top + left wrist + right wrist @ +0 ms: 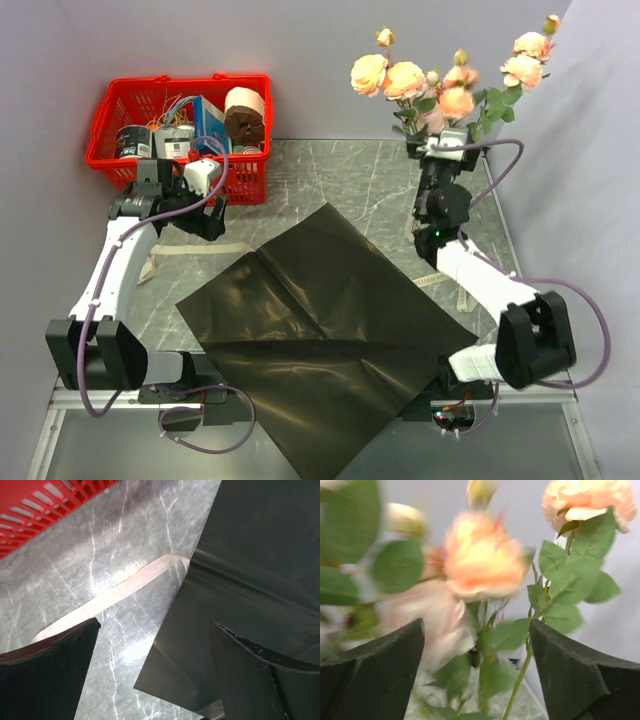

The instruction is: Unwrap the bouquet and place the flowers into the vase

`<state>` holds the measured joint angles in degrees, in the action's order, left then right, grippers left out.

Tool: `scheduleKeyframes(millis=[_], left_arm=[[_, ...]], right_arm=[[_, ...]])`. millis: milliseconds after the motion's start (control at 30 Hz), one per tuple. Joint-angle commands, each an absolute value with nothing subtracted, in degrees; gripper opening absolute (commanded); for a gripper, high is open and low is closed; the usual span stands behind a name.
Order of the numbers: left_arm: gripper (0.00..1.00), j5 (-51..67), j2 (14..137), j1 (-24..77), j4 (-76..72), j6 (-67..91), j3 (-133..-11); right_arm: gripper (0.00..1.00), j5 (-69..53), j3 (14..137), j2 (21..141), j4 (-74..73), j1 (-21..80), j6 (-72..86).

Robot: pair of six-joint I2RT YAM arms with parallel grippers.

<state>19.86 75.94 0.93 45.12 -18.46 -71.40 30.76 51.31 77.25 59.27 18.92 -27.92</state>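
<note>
The flowers (440, 85), pale peach roses on green leafy stems, stand upright at the table's back right. My right gripper (440, 148) is just below the blooms. In the right wrist view its jaws (477, 630) stand wide open, with thin stems and leaves (520, 675) loose between them and a blurred rose (482, 555) above. The vase is hidden behind the gripper. The dark paper sheet (330, 340) lies spread flat mid-table. My left gripper (207, 213) hovers open over the sheet's far-left corner (250, 555) and a cream ribbon (115, 592).
A red basket (190, 82) at the back left holds tins, a box and a toilet-paper roll (245, 115). A second ribbon piece (432, 280) lies by the right arm. Grey walls close in on the table behind and to the right.
</note>
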Motion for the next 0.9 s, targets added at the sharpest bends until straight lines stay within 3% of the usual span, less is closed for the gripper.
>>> scheduleKeyframes(millis=[0, 100, 167, 267, 633, 867], left_arm=[[0.96, 23.0, 70.8, 0.6, 43.5, -16.5, -72.4], [0.96, 23.6, 68.6, 0.7, 43.4, -15.6, -71.7], [0.96, 24.1, 66.7, 0.6, 43.2, -15.0, -71.3], [0.96, 24.6, 64.6, 0.6, 42.5, -13.7, -70.0], [0.96, 26.4, 61.5, 0.6, 40.4, -8.2, -68.3], [0.96, 28.6, 60.8, 0.8, 37.0, -3.3, -66.9]], right_arm=[[0.96, 38.2, 50.1, 68.0, 56.7, 27.1, -29.3], [1.00, 40.8, 51.8, 61.3, 38.4, 30.1, -19.5], [1.00, 38.5, 53.1, 57.8, 19.9, 31.7, -8.1], [1.00, 33.1, 54.7, 52.0, 3.3, 32.5, 2.4], [1.00, 22.1, 54.8, 38.7, -25.3, 33.2, 17.1], [1.00, 18.8, 52.0, 34.0, -29.7, 33.1, 19.0]])
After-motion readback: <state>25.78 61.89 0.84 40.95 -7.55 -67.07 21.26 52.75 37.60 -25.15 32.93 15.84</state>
